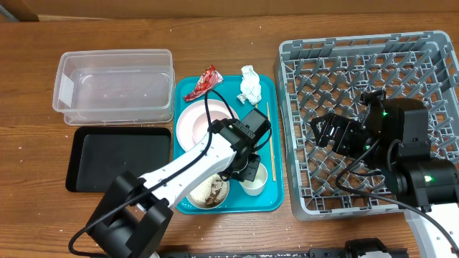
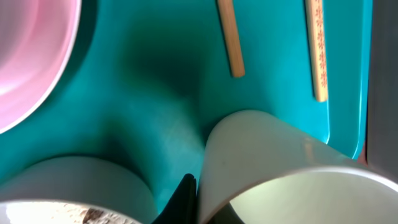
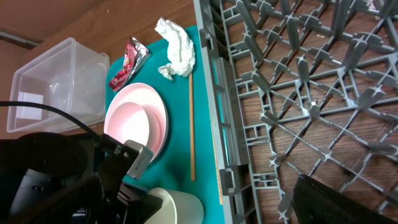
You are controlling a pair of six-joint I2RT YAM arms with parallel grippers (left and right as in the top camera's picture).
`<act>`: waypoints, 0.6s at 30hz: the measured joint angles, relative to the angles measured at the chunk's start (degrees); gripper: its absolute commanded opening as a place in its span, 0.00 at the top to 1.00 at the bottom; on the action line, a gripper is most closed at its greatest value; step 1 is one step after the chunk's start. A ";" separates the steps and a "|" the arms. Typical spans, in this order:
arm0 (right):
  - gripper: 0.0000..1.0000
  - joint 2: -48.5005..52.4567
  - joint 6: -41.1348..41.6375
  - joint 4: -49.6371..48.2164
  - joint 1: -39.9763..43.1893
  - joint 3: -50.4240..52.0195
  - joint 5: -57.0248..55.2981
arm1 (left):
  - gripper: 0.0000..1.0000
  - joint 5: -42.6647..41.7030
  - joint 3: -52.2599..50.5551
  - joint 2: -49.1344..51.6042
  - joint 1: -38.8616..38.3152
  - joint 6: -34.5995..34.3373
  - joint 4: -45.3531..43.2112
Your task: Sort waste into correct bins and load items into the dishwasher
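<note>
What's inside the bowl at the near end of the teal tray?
Brownish-white grainy food scraps lie in the bowl. The left arm covers the bowl's far-left part, so anything lying there is hidden.

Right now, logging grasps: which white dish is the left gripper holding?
The small white cup, rim pinched by the left gripper; the scrap-filled bowl and plate aren't gripped.

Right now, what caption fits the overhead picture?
Left gripper pinches the small white cup on the teal tray; right gripper hangs open over the grey dish rack.
</note>
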State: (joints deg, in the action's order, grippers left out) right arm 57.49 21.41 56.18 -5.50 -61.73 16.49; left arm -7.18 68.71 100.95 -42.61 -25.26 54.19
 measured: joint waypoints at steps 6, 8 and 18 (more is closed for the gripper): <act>0.00 0.00 -0.04 0.07 0.00 0.02 0.15 | 0.96 -2.47 1.25 -3.54 3.63 0.02 2.82; 0.01 0.00 -0.50 0.09 0.00 0.02 1.14 | 0.96 -6.21 1.60 -6.75 6.93 1.27 1.88; 0.11 1.29 -5.38 -8.28 -1.75 0.00 22.01 | 0.96 -52.48 3.39 -14.10 32.33 14.03 -1.86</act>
State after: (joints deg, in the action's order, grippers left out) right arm 58.78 16.03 47.90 -7.25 -61.73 38.50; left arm -59.66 72.10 86.85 -10.28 -11.22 52.34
